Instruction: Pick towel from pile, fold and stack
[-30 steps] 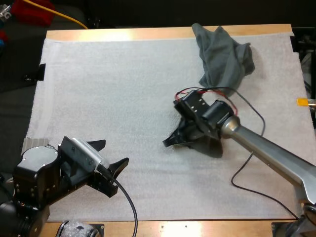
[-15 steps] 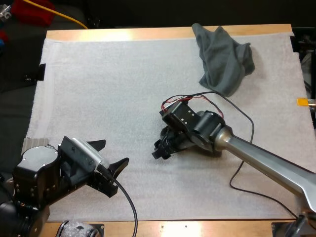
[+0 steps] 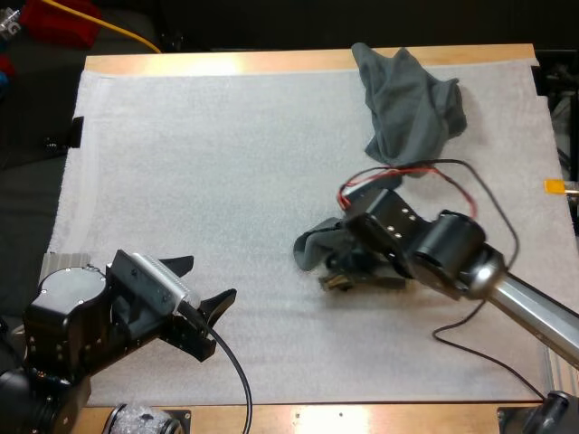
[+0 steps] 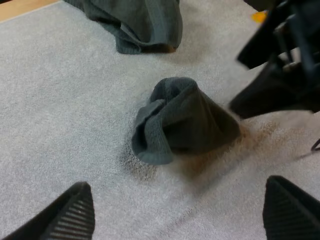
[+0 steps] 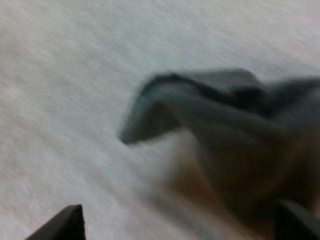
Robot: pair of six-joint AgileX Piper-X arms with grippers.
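A small dark grey-green towel (image 3: 315, 248) lies as a crumpled lump on the white mat, just left of my right gripper (image 3: 336, 271). In the left wrist view the lump (image 4: 182, 122) sits in a peaked heap, with the right gripper (image 4: 280, 75) beside it. The right gripper (image 5: 177, 222) is open, and the towel (image 5: 225, 115) lies just ahead of its fingers. A larger crumpled towel pile (image 3: 409, 107) rests at the mat's far right; its edge (image 4: 140, 22) lies beyond the lump. My left gripper (image 3: 204, 303) hovers open near the front left, fingers (image 4: 70, 215) wide apart and pointing toward the lump.
The white mat (image 3: 199, 163) covers most of the wooden table (image 3: 226, 61). The right arm (image 3: 507, 294) crosses the mat's right front with a cable looped beside it.
My right gripper opened and pulled back to the right, leaving the small towel as a lump on the mat. The left arm has not moved.
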